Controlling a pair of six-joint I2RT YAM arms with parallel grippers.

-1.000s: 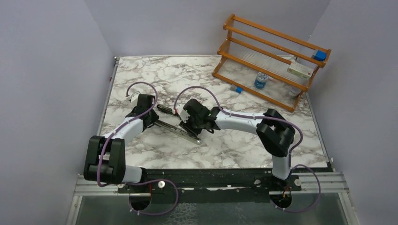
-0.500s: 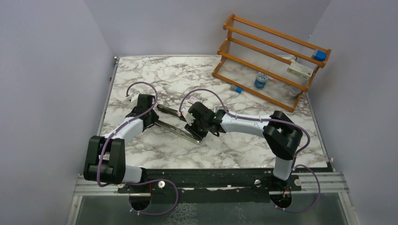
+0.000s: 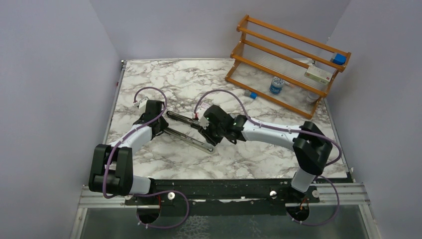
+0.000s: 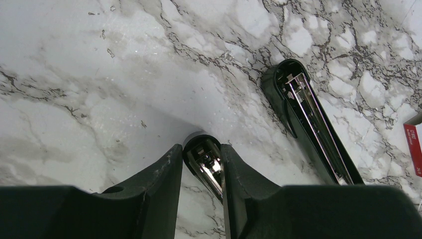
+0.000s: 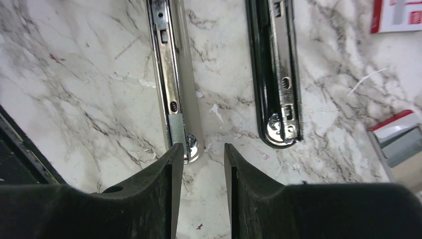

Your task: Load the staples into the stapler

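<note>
Left gripper (image 4: 200,152): clenched on the stapler (image 4: 308,117). Its fingers (image 4: 161,174) press on either side of one black part, close to that part's rounded end.
Stapler: lies swung open on the marble table (image 3: 149,79), left of the middle, just ahead of both arms. In the top view its parts lie side by side, nearly parallel, running from the left gripper toward the right.
Silver channel (image 5: 171,74): the nearer of the two limbs, flat on the marble with its open side up. Its rounded tip is just beside one finger of the right gripper.
Right gripper (image 5: 203,149): released, with only bare marble between its fingers. It is low over the table at the free end of the silver channel.
Black limb (image 5: 276,64): lies alongside the silver channel but apart from it, with its shiny metal lining facing up.
Staple box (image 5: 398,15): red with a white label, on the table beyond the black limb, cut off by the edge of the right wrist view.
Red-edged piece (image 5: 395,139): on the table near the black limb's tip, with a grey block in it. Whether that block is staple strips cannot be told.
Rack (image 3: 288,50): wooden, at the far right corner, well apart from the arms. It holds a bottle (image 3: 276,85), a flat box (image 3: 318,74) and a blue block (image 3: 339,59).
</note>
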